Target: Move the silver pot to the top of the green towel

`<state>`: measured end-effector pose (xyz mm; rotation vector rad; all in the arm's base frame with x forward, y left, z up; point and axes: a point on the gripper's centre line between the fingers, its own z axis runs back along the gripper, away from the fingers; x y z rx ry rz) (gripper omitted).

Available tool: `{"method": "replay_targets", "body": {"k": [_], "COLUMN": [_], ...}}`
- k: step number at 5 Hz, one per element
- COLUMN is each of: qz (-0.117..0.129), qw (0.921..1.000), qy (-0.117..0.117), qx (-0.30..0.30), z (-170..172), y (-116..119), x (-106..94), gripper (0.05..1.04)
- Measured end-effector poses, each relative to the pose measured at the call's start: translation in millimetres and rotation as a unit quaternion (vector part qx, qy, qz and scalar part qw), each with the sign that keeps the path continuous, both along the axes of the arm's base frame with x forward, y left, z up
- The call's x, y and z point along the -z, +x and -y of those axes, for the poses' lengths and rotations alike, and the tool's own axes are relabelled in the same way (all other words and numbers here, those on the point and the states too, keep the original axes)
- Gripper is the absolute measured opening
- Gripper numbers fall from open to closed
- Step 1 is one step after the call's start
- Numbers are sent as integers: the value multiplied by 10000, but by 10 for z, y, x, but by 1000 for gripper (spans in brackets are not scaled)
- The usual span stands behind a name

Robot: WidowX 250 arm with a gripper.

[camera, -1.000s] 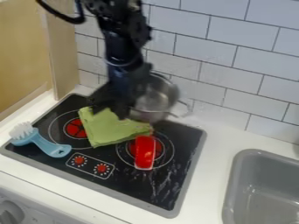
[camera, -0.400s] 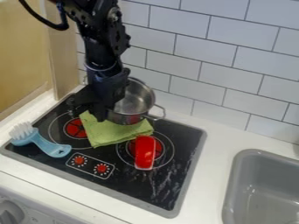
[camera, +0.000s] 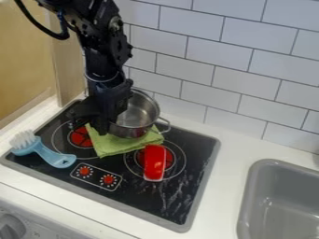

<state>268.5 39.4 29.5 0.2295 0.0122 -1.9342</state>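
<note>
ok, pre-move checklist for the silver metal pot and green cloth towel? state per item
1. Silver metal pot over green cloth towel: ok, overlaps its rear part in view.
2. Pot opening facing up: ok.
3. Pot's weight fully on towel: cannot tell.
4. Black gripper clear of pot: not ok, right up against its left side.
5. Red elongated object clear of pot: ok.
6. Blue plastic brush clear of towel: ok.

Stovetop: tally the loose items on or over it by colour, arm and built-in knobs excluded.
Silver: 1 (pot)
Green: 1 (towel)
Blue: 1 (brush, white bristles)
Red: 1 (long object, exact kind unclear)
Total: 4
</note>
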Motion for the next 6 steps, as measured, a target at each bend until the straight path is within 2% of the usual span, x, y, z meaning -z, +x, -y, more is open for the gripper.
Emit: {"method": "replay_targets", "body": {"k": [1,2,3,4,5,6], "qz": [-203,-90,-126,-148,-189,-108], "qw": [9995,9993,9993,9993,9992,9998], "qy": [-143,-176,-159,-140,-71,63], "qx": [-177,-304,-324,-328,-356,-123], "z": [-26,-23,-29,-34,-52,-37], "y": [-40,-7,-19,-28,-48,-71], "x": [26,16,21,24,-6,-191], "gripper": [267,536,852,1021,1005,999]}}
